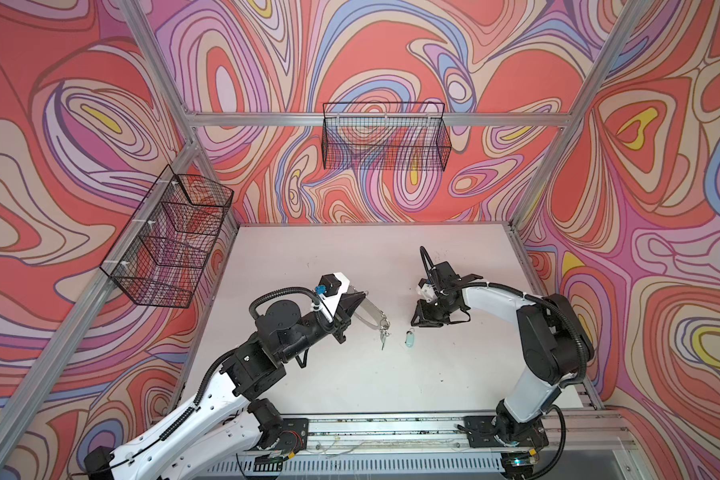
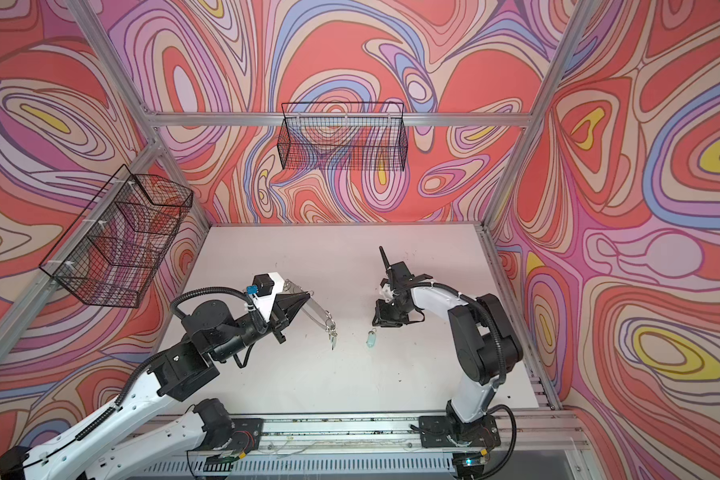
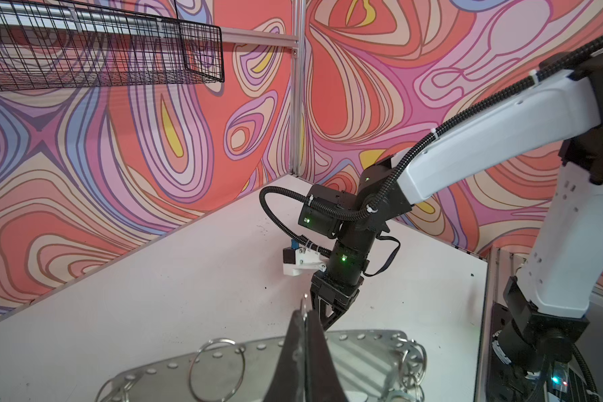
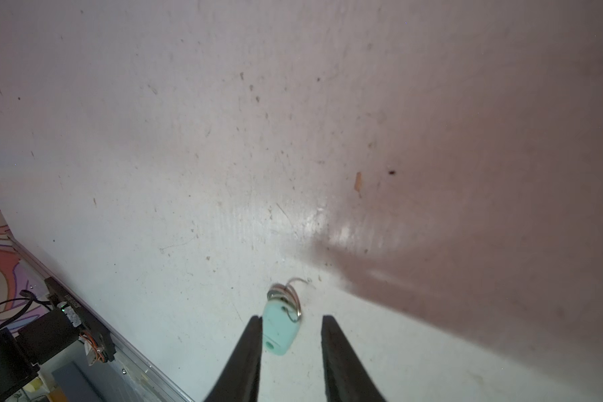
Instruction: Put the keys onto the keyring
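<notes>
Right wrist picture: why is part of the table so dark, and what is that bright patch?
In the right wrist view a broad brownish shadow, likely the arm's, covers much of the table, with a glare patch at its edge; the mint key tag at the right tool looks fairly sharp. In both top views the table is evenly lit, shadows faint.

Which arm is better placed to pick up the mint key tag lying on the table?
Right. The right gripper is open with its fingers just short of the mint key tag on the table, so it still needs to reach it before closing. The left gripper is shut on the keyring, so it is occupied.
</notes>
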You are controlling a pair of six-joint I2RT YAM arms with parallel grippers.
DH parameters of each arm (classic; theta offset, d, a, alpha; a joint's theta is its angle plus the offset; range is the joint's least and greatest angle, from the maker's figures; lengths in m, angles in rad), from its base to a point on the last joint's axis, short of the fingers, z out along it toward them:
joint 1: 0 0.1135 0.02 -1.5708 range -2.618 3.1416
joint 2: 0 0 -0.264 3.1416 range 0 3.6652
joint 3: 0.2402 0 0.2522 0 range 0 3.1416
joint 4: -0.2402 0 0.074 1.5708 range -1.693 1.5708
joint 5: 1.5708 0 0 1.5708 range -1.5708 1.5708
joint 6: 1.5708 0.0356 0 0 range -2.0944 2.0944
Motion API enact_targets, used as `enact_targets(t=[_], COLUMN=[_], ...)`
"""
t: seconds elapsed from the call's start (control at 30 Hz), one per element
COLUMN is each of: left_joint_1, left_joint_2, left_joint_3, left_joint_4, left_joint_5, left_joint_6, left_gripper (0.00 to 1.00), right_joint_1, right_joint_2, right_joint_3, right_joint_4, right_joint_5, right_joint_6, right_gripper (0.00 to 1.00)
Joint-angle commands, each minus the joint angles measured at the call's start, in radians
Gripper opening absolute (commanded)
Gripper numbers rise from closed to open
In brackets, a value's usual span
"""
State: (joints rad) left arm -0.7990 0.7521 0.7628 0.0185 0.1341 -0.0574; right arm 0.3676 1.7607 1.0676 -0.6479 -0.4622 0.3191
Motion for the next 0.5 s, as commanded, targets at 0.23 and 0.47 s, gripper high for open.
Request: enact_targets(t=[0.23,0.47], left_joint_1=[-0.005,-0.004], left_joint_2=[-0.018,-0.013], left_joint_3=[0.001,0.001], left_joint_4=[0.026,0.033], left_joint_5=[0.024,0.028], left_joint_6=[-0.017,-0.019], left_gripper=[0.0,0.0], right_joint_1=[-0.004,-0.004], right_joint_2=[0.075,0.094], right_joint_3=[0.028,0.03], right_joint_4=[-0.014,-0.01], right_joint_5=[-0.04,-0.063], right_joint_6=[-0.013,-0.013], right_gripper=[0.29,0.22])
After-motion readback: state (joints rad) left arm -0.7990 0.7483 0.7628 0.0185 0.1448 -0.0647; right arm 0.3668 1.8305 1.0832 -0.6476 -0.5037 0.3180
